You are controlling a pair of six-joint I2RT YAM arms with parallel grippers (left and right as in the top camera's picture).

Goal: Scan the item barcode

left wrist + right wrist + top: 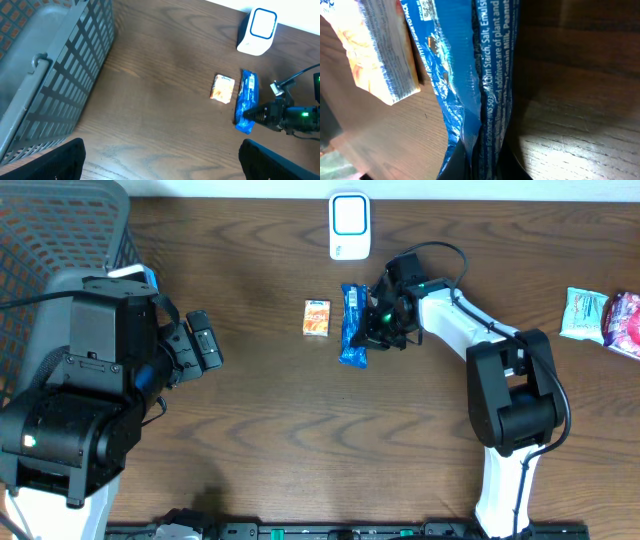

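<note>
So we're at the grab step here: our right claw [378,317] is clamped down on the blue snack packet [352,325], pinching the crinkly wrapper along its right-hand side, and the wrist view shows the foil squeezed between the fingers. The packet looks to be lying on the tabletop [300,440] near the middle of the far edge. The white scanner [349,225] sits a bit further back by that same edge, and a small orange packet [317,317] is just beside the blue one on its left. Our left claw [205,345] is spread wide with nothing in it, over by the left edge next to the grey basket [60,220]. Nothing scanned yet, we reckon. Next move looks like lifting the packet clear without dragging the orange one, then turning it so the barcode faces the scanner window. We can't make out where the barcode sits, and a thin pinch on slick foil might slip
</note>
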